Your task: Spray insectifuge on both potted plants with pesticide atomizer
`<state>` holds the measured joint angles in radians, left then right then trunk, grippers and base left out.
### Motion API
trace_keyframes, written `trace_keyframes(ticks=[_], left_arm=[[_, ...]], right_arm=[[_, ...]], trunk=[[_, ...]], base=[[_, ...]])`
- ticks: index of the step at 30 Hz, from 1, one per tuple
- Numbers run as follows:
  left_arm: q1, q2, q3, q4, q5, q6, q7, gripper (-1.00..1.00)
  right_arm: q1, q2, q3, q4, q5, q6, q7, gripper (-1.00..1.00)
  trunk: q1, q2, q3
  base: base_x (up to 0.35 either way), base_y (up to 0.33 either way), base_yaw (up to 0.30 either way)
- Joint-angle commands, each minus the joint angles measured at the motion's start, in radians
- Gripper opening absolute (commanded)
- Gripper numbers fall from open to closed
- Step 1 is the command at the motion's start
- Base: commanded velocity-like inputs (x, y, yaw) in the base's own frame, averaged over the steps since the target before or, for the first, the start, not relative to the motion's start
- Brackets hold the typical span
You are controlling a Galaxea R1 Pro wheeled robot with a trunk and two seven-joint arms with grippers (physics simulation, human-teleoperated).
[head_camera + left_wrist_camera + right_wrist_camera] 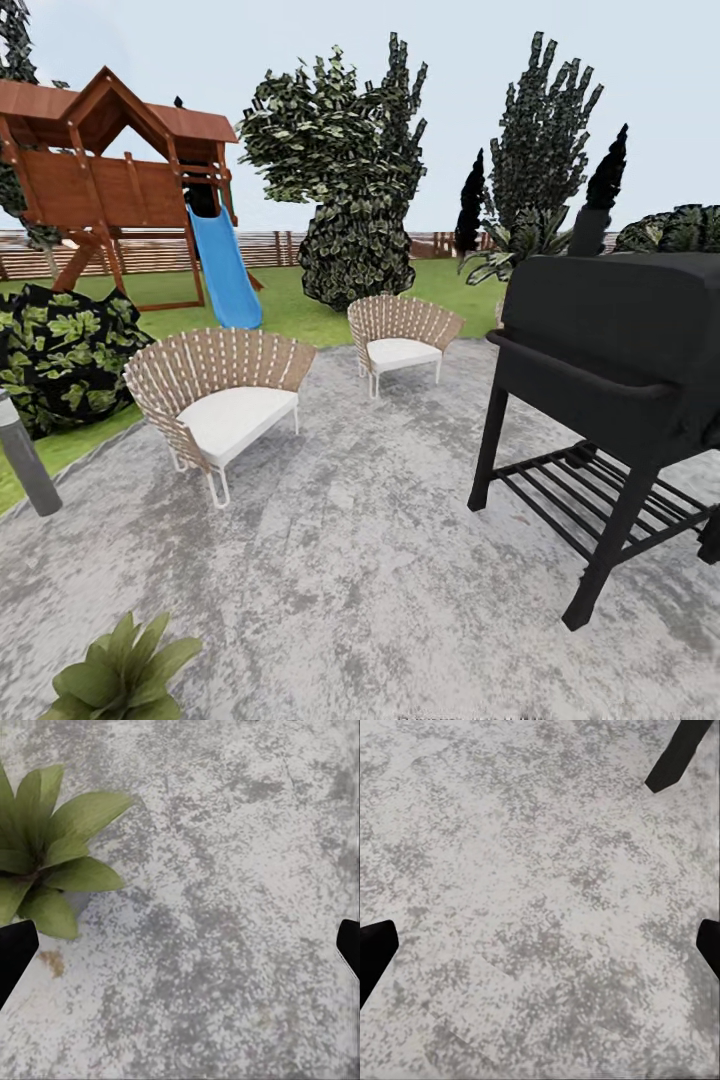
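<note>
One potted plant (120,675) stands on the paved patio (380,560) at lower left of the head frame. Both end effectors, left (180,949) and right (540,949), spread wide, empty, presumably awaiting the unseen atomizer.

A home back garden: a mottled grey paved patio (380,540) holds two woven wicker chairs with white cushions (225,400) and a black barbecue grill (610,390), while beyond on green lawn (300,305) stands a wooden play tower with blue slide (130,170), backed by a slatted fence (150,250).
</note>
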<state>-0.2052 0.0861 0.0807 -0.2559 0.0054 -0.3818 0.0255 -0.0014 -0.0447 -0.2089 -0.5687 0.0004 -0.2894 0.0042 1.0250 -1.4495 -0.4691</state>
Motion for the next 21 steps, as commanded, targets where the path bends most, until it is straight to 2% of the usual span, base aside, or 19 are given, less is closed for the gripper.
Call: trace_keyframes(ticks=[1, 21], left_arm=[[0.000, 0.000, 0.002, 0.001, -0.001, -0.003, 0.000, 1.00], [0.000, 0.000, 0.002, 0.001, -0.007, -0.003, -0.001, 1.00]], right_arm=[[0.000, 0.000, -0.001, -0.001, 0.000, -0.001, 0.000, 1.00], [0.000, 0.000, -0.001, -0.004, 0.000, -0.001, 0.002, 1.00]], trunk=[[0.000, 0.000, -0.001], [0.000, 0.000, -0.008]], base=[[0.000, 0.000, -0.300], [0.000, 0.000, -0.260]])
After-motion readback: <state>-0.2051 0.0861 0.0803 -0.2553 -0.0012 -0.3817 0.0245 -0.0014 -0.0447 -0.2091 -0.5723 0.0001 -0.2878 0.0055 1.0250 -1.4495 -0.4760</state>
